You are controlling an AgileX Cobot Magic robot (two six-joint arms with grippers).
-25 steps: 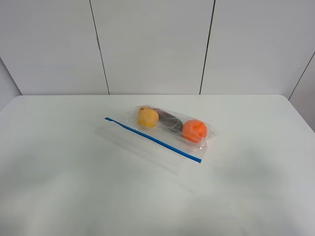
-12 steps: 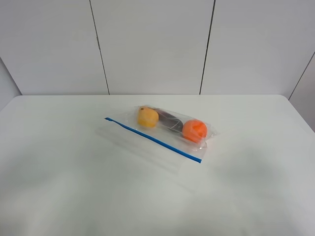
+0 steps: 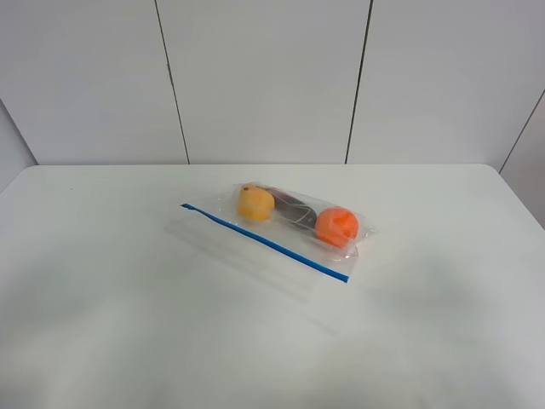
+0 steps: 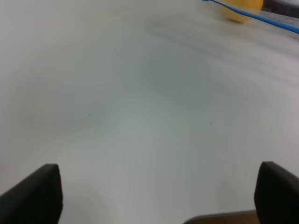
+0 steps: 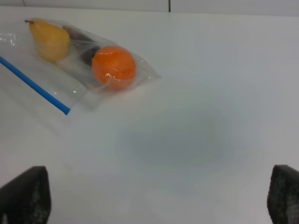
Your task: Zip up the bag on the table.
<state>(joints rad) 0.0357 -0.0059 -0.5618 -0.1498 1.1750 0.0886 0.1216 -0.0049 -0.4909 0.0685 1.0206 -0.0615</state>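
Observation:
The clear zip-lock bag [image 3: 281, 223] lies flat near the middle of the white table [image 3: 119, 307]. Its blue zip strip [image 3: 264, 242] runs diagonally along the near edge. Inside are a yellow fruit [image 3: 255, 203], an orange fruit [image 3: 336, 226] and a dark purple item [image 3: 292, 207]. Neither arm shows in the exterior high view. My right gripper [image 5: 154, 196] is open and empty, apart from the bag [image 5: 79, 60], with the orange fruit [image 5: 113, 66] ahead of it. My left gripper [image 4: 156, 196] is open and empty above bare table, with the zip strip [image 4: 261, 17] far ahead.
A white panelled wall [image 3: 264, 77] stands behind the table's far edge. The table's rounded right far corner [image 3: 498, 175] lies beyond the bag. Bare tabletop [image 3: 426, 341] surrounds the bag on all sides.

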